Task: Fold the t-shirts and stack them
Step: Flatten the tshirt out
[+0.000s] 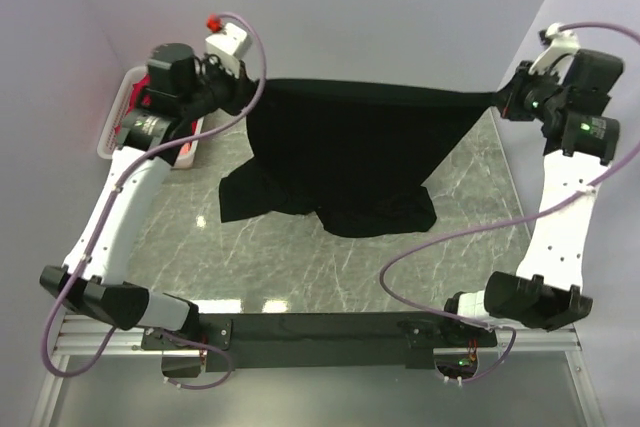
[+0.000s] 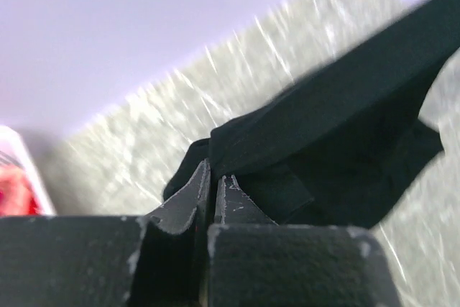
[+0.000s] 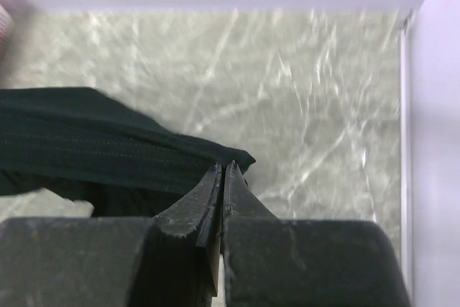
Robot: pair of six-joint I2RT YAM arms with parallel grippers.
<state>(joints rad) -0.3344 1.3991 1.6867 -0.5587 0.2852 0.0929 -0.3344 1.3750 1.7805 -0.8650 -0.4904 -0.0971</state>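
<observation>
We hold large black cloth t-shirt (image 1: 350, 142) taut, left gripper (image 1: 245, 85) at 10 o'clock, right gripper (image 1: 502, 100) at 2 o'clock, both clamped on its edge. Risk: overtension slips thin pinch, shirt drops.

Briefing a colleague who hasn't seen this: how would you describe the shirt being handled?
Above the marbled table, one cloth hangs stretched: the black t-shirt, pinched at either end by the left fingers and right fingers, its lower part on the table. It alone is black; the red cloth lies in the white basket.
</observation>
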